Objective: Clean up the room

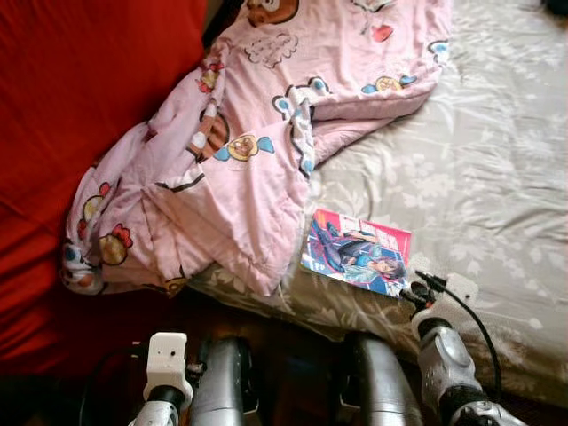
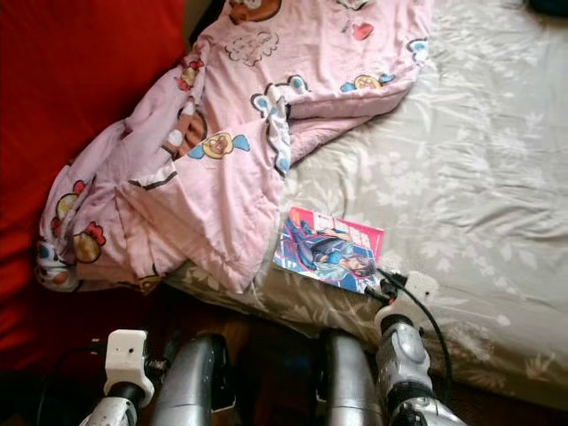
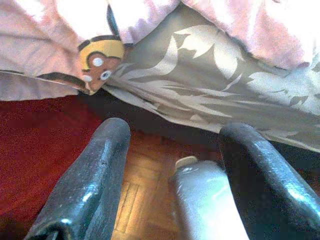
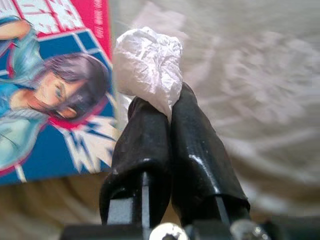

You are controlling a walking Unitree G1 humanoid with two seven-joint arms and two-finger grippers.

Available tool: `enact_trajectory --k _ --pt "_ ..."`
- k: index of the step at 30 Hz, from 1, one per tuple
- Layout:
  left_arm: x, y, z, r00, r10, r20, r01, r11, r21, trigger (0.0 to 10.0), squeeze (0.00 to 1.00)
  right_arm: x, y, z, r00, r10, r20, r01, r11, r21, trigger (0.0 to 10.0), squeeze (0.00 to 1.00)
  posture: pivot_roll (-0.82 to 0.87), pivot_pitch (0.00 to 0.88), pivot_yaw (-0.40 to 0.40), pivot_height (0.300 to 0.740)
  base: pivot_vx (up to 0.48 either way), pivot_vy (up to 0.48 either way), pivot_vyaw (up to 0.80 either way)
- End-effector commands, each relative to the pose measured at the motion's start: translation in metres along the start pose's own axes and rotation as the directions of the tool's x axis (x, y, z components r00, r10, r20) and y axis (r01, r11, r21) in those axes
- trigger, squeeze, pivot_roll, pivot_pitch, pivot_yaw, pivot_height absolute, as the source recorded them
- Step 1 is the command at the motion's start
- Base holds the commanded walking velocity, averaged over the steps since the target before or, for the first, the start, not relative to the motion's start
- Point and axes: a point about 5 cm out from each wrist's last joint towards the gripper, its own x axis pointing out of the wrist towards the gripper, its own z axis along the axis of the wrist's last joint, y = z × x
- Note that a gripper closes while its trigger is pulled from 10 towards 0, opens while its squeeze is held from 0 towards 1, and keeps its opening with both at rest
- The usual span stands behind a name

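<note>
A home bedroom: a bed (image 1: 497, 177) with floral sheet and rumpled cartoon-print pink quilt (image 1: 240, 151).

Bed sheet (image 1: 461, 169): grey, pale floral print, creased. Red sofa (image 1: 80, 80) alongside the bed on the robot's left, meeting wooden parquet floor (image 3: 145, 200) at the bed's near edge (parquet seen clearly in the left wrist view, dark under the overhang).

Bright daylight, soft focus throughout, floor dim, wrist backgrounds blurred.
</note>
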Motion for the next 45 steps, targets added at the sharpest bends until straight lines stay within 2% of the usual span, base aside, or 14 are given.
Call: enact_trajectory --k 1,7,8,9,10,13,15,17,24,32,34,35,38,45 --pt "-0.009 0.005 -0.019 0.997 0.034 -0.073 -0.035 0.999 -0.015 10.0 0.00 -0.011 -0.004 -0.016 1.000 0.017 -0.020 -0.018 0.999 -0.050 0.0 0.00 0.00 0.252 0.010 0.626 0.000 0.000 0.00" --pt "-0.005 0.006 -0.025 0.994 0.058 -0.090 -0.059 0.998 -0.017 10.0 0.00 -0.027 -0.020 -0.034 0.999 0.002 -0.048 -0.005 0.997 -0.074 0.0 0.00 -0.03 0.235 -0.005 0.626 0.000 0.000 0.00" --pt "-0.004 0.006 -0.024 0.994 0.060 -0.089 -0.061 0.998 -0.018 10.0 0.00 -0.029 -0.020 -0.038 0.998 0.008 -0.064 -0.013 0.997 -0.075 5.5 0.00 -0.03 0.232 -0.006 0.626 0.000 0.000 0.00" --pt "-0.003 0.006 -0.024 0.994 0.061 -0.088 -0.063 0.998 -0.020 10.0 0.00 -0.030 -0.020 -0.040 0.997 0.013 -0.075 -0.019 0.997 -0.074 5.5 0.00 -0.03 0.229 -0.007 0.626 0.000 0.000 0.00" --pt "-0.001 0.006 -0.025 0.994 0.060 -0.095 -0.063 0.998 -0.024 10.0 0.00 -0.033 -0.019 -0.047 0.993 0.030 -0.113 -0.040 0.995 -0.090 10.0 0.00 -0.03 0.222 -0.009 0.626 0.000 0.000 0.00" --pt "0.000 0.006 -0.033 0.989 0.053 -0.138 -0.058 0.998 -0.032 10.0 0.00 -0.037 -0.016 -0.057 0.981 0.069 -0.183 -0.094 0.987 -0.131 10.0 0.00 -0.04 0.210 -0.011 0.626 0.000 0.000 0.00" --pt "-0.001 0.011 -0.043 0.978 0.088 -0.191 -0.099 0.994 -0.051 10.0 0.00 -0.044 -0.016 -0.071 0.959 0.075 -0.274 -0.138 0.966 -0.220 10.0 0.00 -0.06 0.194 -0.015 0.626 0.000 0.000 0.00" --pt "-0.001 0.012 -0.044 0.977 0.092 -0.193 -0.104 0.993 -0.053 10.0 0.00 -0.044 -0.016 -0.072 0.956 0.072 -0.283 -0.141 0.962 -0.233 10.0 0.00 -0.06 0.194 -0.015 0.626 0.000 0.000 0.00" --pt "-0.004 0.013 -0.065 0.944 0.098 -0.316 -0.113 0.993 -0.028 10.0 0.00 -0.059 -0.018 -0.097 0.895 0.053 -0.443 -0.188 0.946 -0.266 10.0 0.00 -0.06 0.155 -0.022 0.671 0.000 0.000 0.00" --pt "-0.010 0.008 -0.082 0.899 0.085 -0.429 -0.108 0.994 -0.030 10.0 0.00 -0.075 -0.044 -0.108 0.855 -0.022 -0.518 -0.177 0.927 -0.331 10.0 0.00 -0.06 0.129 -0.022 0.731 0.000 0.000 0.00" --pt "-0.011 0.008 -0.083 0.896 0.082 -0.437 -0.105 0.994 -0.028 10.0 0.00 -0.078 -0.048 -0.109 0.850 -0.026 -0.526 -0.177 0.926 -0.333 10.0 0.00 -0.06 0.129 -0.022 0.731 0.000 0.000 0.00" --pt "-0.014 0.008 -0.086 0.885 0.083 -0.459 -0.111 0.993 -0.035 10.0 0.00 -0.084 -0.059 -0.111 0.833 -0.046 -0.552 -0.180 0.920 -0.349 10.0 0.00 -0.07 0.123 -0.019 0.731 0.000 0.000 0.00" --pt "-0.019 0.008 -0.093 0.859 0.092 -0.503 -0.137 0.989 -0.052 10.0 0.00 -0.094 -0.072 -0.116 0.800 -0.075 -0.596 -0.196 0.906 -0.376 10.0 0.00 -0.06 0.120 -0.020 0.731 0.000 0.000 0.00" --pt "-0.031 0.008 -0.105 0.813 0.088 -0.575 -0.145 0.988 -0.054 10.0 0.00 -0.101 -0.081 -0.118 0.779 -0.078 -0.622 -0.215 0.899 -0.382 10.0 0.00 -0.05 0.141 -0.026 0.731 0.000 0.000 0.00"
